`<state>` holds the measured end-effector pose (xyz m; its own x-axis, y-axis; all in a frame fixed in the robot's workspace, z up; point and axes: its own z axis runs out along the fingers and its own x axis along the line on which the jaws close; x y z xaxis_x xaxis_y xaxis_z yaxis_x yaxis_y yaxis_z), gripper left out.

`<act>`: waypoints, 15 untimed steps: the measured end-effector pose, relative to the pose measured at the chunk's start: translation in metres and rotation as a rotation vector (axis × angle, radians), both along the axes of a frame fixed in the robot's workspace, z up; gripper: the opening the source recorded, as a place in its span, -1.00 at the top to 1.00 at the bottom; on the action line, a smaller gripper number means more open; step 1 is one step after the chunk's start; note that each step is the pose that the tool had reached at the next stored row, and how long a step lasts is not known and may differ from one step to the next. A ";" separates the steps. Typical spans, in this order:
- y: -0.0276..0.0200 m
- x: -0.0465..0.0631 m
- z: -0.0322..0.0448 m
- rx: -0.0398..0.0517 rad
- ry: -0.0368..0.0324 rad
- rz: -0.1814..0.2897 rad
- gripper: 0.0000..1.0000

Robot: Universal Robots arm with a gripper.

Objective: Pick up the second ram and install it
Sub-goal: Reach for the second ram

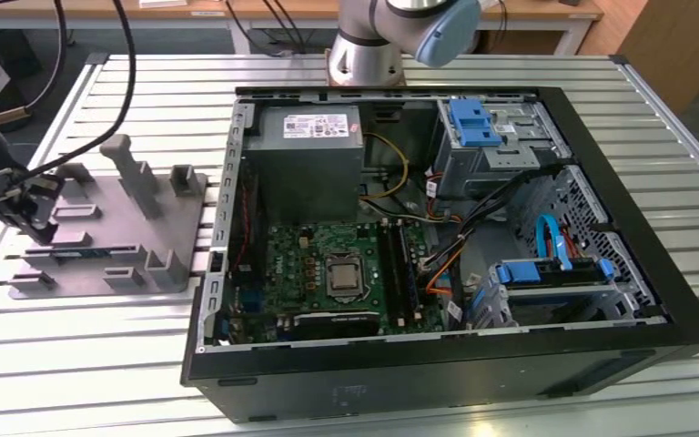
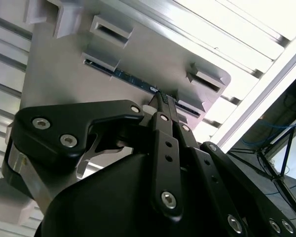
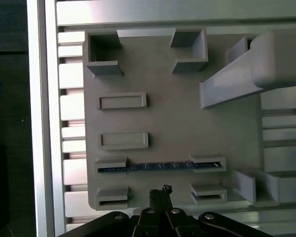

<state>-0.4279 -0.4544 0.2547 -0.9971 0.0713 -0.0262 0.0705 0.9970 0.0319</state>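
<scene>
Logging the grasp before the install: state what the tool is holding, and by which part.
Nothing is held. The tool is shut and empty, hanging clear of the memory stick, which sits on edge in the slots of the grey holder.

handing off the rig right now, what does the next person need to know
Gripper: fingers look closed together and hold nothing. It hovers over the grey holder tray, just beside the second ram.
Second ram: on edge in its slots on the tray, which sits to the exterior view's left of the open computer case.
Done: the gripper is at the ram, nothing more.
Left: the ram is not yet grasped, lifted or seated on the motherboard.
</scene>
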 end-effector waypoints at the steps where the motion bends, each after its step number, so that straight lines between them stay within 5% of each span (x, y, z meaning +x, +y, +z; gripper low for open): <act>1: 0.0000 0.000 -0.0018 0.0000 0.0000 0.000 0.80; 15: -0.0006 0.000 -0.0260 0.0000 0.0000 0.000 0.80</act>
